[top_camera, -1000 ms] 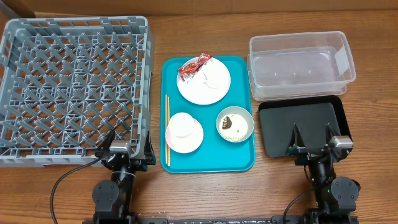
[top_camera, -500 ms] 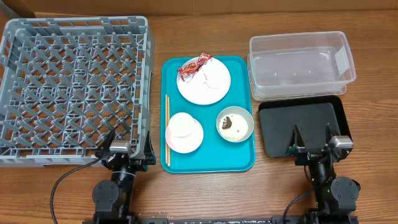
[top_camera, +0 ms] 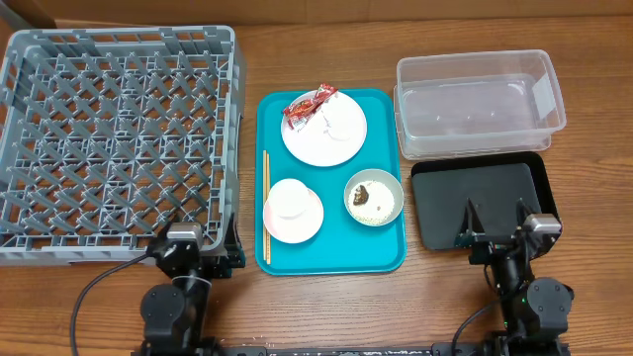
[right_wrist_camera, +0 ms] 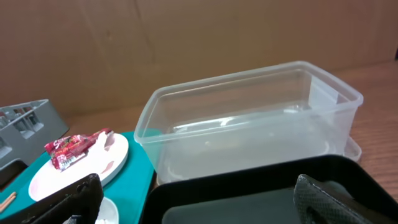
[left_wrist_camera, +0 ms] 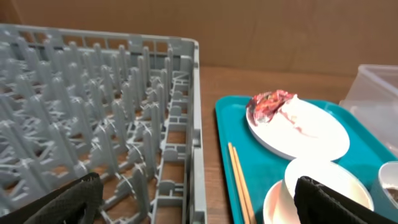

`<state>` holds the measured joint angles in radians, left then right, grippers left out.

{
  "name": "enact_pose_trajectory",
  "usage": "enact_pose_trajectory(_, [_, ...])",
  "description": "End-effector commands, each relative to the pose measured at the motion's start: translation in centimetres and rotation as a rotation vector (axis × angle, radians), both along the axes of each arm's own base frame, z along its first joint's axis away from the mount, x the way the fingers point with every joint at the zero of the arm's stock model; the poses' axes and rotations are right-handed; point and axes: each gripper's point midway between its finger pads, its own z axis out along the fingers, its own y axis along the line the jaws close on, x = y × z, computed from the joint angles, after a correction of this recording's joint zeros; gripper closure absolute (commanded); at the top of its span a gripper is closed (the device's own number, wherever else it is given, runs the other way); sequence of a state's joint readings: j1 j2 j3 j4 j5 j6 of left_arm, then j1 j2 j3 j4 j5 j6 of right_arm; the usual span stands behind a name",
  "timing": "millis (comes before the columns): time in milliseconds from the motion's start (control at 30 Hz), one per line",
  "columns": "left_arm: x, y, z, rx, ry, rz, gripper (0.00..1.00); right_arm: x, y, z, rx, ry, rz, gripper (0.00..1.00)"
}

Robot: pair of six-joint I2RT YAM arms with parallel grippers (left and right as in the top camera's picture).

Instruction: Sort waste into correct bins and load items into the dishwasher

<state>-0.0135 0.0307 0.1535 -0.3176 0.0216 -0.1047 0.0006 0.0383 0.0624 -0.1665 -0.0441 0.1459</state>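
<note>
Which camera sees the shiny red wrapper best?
The right wrist camera. The red wrapper sits low on the left of its picture, big enough to show the crinkles, on the white plate. The overhead view shows it whole but small. The left wrist view catches it right of the middle.

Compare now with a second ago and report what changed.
The left gripper has drawn back slightly toward the table's near edge, away from the dish rack. Its fingers are open and empty, nothing grasped or released. The right gripper, teal tray with its dishes, clear tub and black tray are unchanged.
</note>
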Motion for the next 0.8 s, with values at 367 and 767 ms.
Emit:
enact_pose_trajectory(367, [-1.9,0.9,8.2,-0.029,0.344,0.067,0.0,2.3,0.8,9.6,0.059,0.266,0.038,0.0])
enact_pose_trajectory(767, [-2.7,2.3,8.4,-0.065,0.685,0.169,0.0,9.3,3.1,10.5,0.05,0.847,0.185,0.0])
